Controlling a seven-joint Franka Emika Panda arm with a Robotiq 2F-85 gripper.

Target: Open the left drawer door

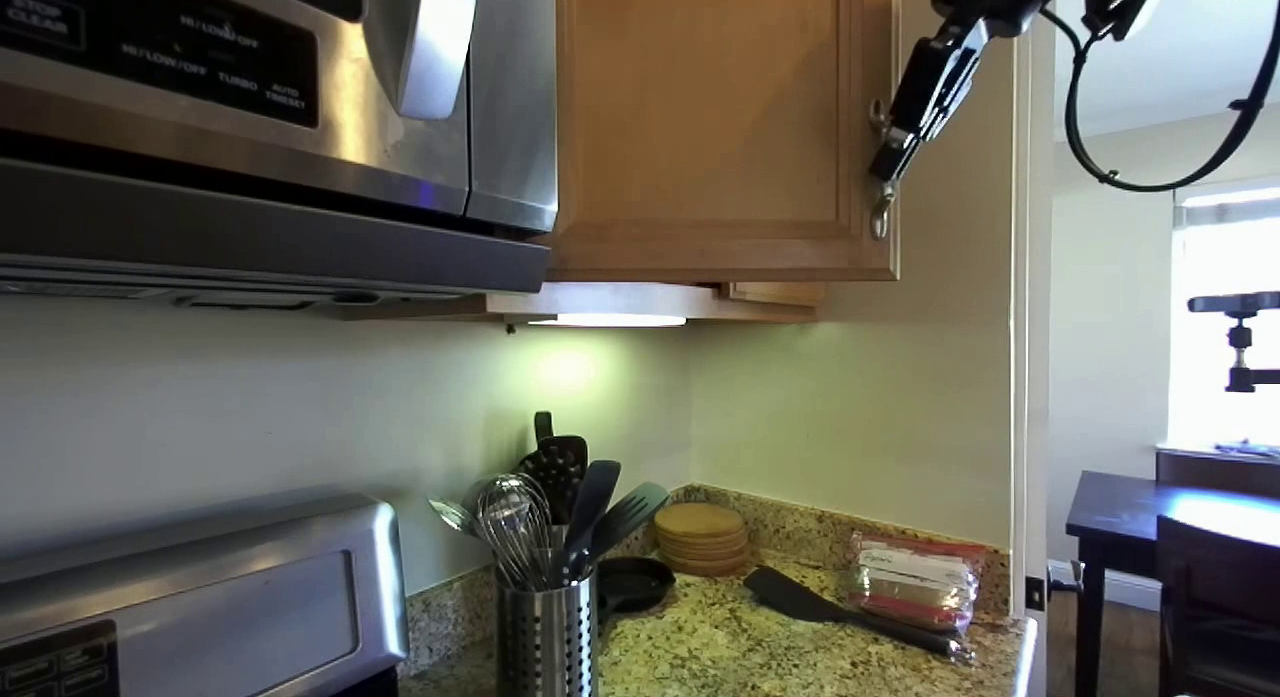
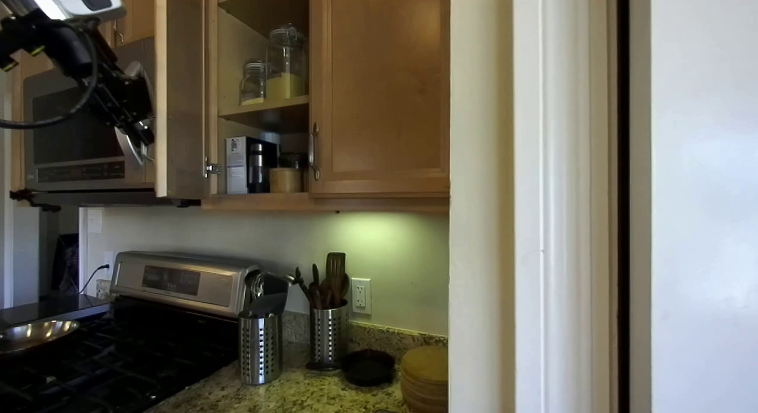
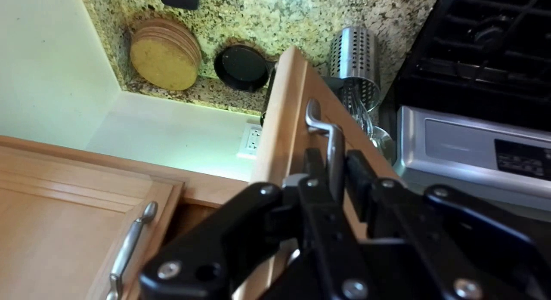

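Note:
The left drawer door point(image 1: 700, 107) is a honey-wood upper cabinet door, swung wide open. It stands nearly edge-on in an exterior view point(image 2: 182, 99) and tilts across the middle of the wrist view point(image 3: 280, 106). Its slim metal bar handle point(image 3: 335, 138) runs between my fingers in the wrist view. My gripper point(image 3: 335, 160) is closed in around the handle, with the fingers close on both sides. In both exterior views the gripper point(image 1: 886, 163) is at the handle side of the door point(image 2: 144, 144). The handle's middle is hidden behind my fingers.
The matching right door point(image 2: 379, 87) is closed beside the open compartment, which holds glass jars point(image 2: 287, 75) and a box point(image 2: 237, 164). The microwave point(image 1: 510, 107) is on the opened door's handle-face side. Utensil holders point(image 2: 259, 348) and a stove point(image 2: 118, 348) are below.

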